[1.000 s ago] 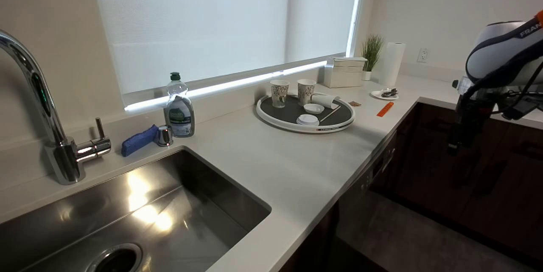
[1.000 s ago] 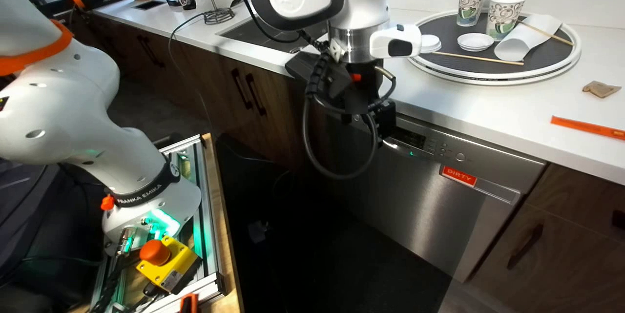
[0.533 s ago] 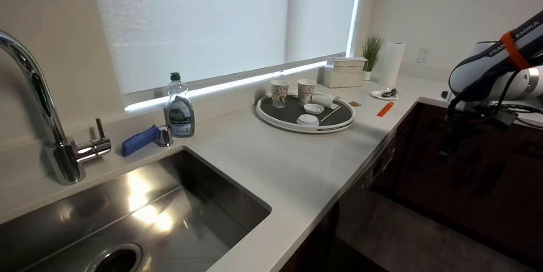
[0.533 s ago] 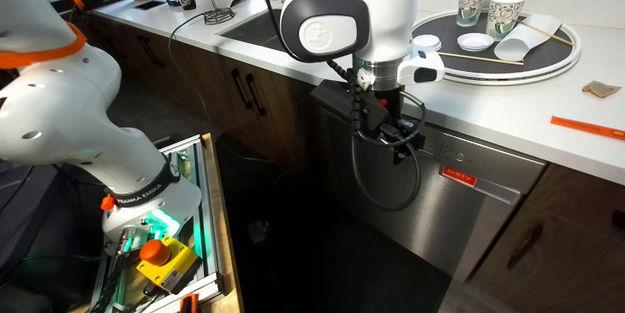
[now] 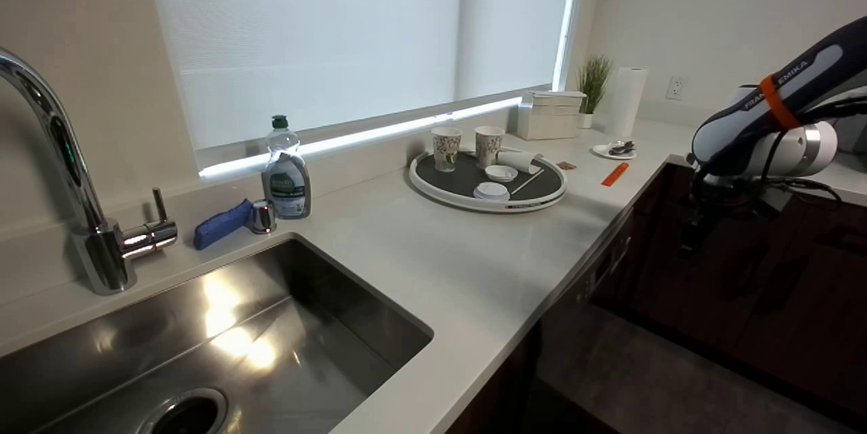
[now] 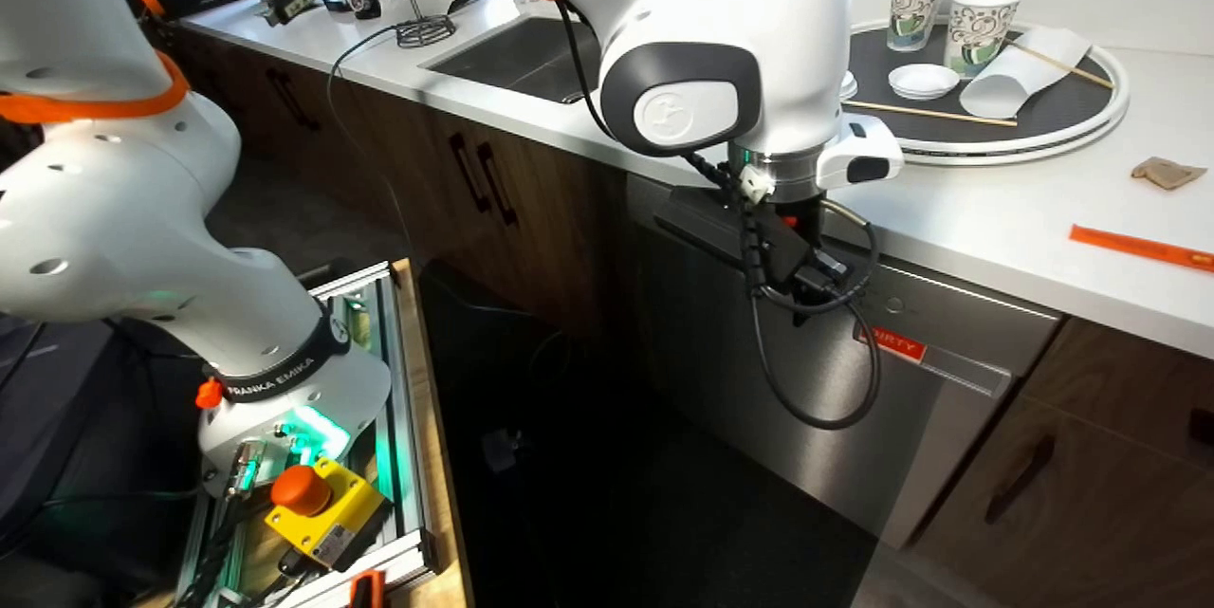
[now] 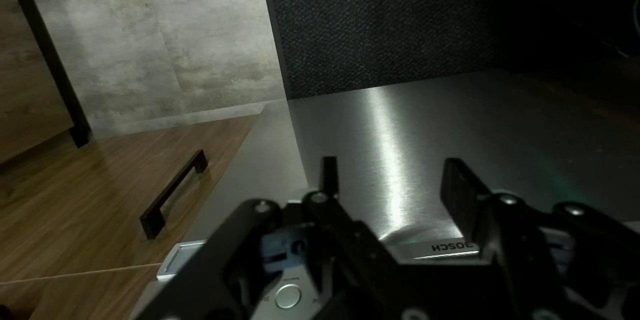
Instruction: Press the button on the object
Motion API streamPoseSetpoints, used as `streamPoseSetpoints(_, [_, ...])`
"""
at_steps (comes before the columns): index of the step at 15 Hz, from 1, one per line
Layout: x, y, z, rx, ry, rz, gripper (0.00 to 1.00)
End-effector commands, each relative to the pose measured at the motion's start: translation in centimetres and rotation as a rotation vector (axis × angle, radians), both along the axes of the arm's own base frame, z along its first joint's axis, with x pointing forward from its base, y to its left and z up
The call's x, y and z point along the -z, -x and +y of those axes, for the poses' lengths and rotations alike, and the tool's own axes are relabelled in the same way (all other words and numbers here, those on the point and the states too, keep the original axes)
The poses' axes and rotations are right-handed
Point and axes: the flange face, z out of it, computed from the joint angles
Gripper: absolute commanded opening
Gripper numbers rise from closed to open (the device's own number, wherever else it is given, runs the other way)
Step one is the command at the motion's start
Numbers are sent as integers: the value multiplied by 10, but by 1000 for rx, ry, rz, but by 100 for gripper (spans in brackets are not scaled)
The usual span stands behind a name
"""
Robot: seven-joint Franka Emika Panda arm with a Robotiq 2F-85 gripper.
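The object is a stainless Bosch dishwasher (image 6: pixel 854 466) under the counter, with a control strip along its top edge. Its round silver button (image 7: pixel 288 296) shows low in the wrist view, between the left finger's links; it also shows in an exterior view (image 6: pixel 894 304), just right of the gripper. My gripper (image 7: pixel 387 180) is open and empty, fingers pointing down the dishwasher front. In an exterior view the gripper (image 6: pixel 804 304) hangs before the strip and hides part of it. It also shows dark and small in an exterior view (image 5: pixel 689 237). Contact with the dishwasher cannot be told.
The white counter (image 6: pixel 1053 248) overhangs the dishwasher beside the wrist. A round tray (image 6: pixel 1005 149) with cups stands on it. A red DIRTY sign (image 6: pixel 903 346) is on the dishwasher front. A loose cable loop (image 6: pixel 823 422) hangs from the wrist. A drawer handle (image 7: pixel 172 192) sticks out nearby.
In an exterior view the arm and gripper have moved right and lower along the dishwasher, now covering its display. In an exterior view they have shifted left. The counter items have not moved.
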Motion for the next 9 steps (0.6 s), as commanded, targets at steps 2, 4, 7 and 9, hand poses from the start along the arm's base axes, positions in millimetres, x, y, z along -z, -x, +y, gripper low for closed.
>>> streamPoseSetpoints(2, [23, -22, -7, -12, -8, -56, 17])
streamPoseSetpoints(4, [30, -30, -6, -4, -14, -70, 4])
streamPoseSetpoints(7, [25, -26, -3, 4, -2, -48, 4])
streamPoseSetpoints(9, [28, -29, -4, 9, -2, -47, 1])
